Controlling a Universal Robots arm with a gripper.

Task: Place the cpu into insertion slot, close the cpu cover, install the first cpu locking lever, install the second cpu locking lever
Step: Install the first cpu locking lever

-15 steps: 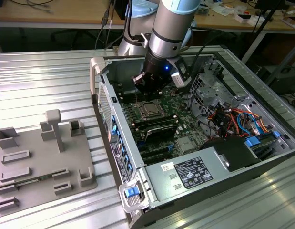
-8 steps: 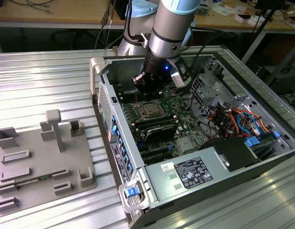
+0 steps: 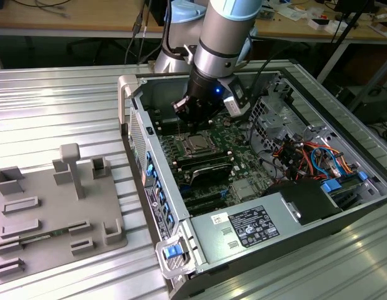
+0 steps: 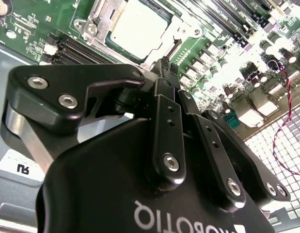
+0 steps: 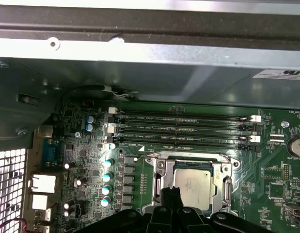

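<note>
Claw (image 5: 172, 193) pressed together, nothing pinched that we can see. The tip is at one edge of the cpu cover (image 5: 161, 180); contact unclear. The cpu (image 5: 192, 183) sits in the insertion slot (image 5: 229, 168), and the cover looks flat over it. We judge we're on the locking levers, but can't tell if either is latched. That calls for a fine tip push on a thin rod, clear of the chip face and the memory slots (image 5: 183, 128). The PC case (image 3: 138, 134) lies open on the table (image 3: 62, 94).
</note>
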